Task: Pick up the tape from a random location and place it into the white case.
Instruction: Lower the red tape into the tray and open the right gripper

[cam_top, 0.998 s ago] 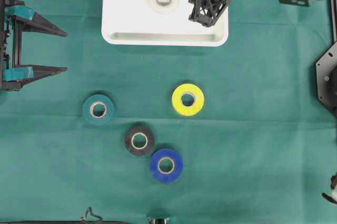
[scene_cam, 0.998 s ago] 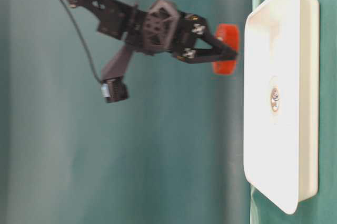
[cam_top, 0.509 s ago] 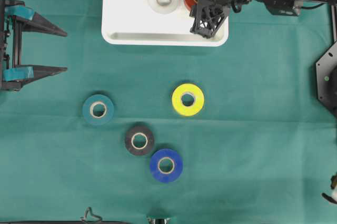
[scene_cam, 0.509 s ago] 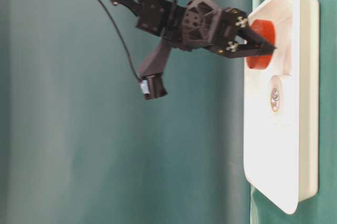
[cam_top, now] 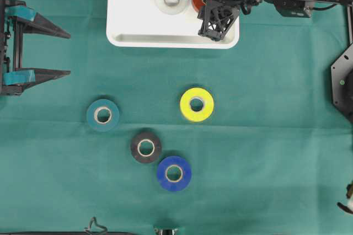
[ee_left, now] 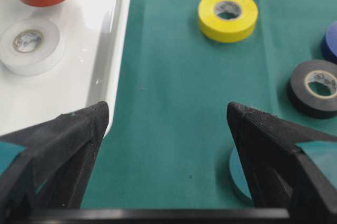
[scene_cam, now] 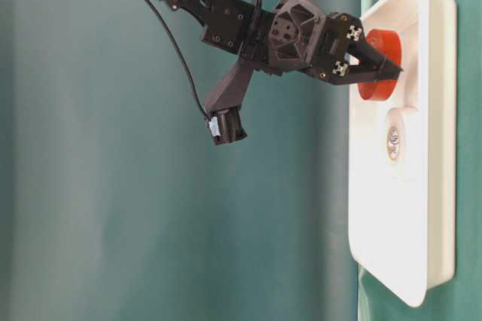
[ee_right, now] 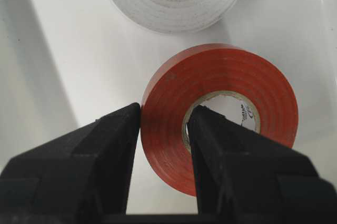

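We've got the right tool [ee_right: 163,145] pinched on the red tape [ee_right: 221,113] wall, low in the white case [cam_top: 132,31] for release; left tool [ee_left: 166,155] wide open, empty.

You will find no text you can read here: the only printing is a few tiny dark marks on the pale cardboard core of the red tape roll [ee_right: 218,124] and on the core of the white tape roll [ee_left: 29,40], all too small to make out.
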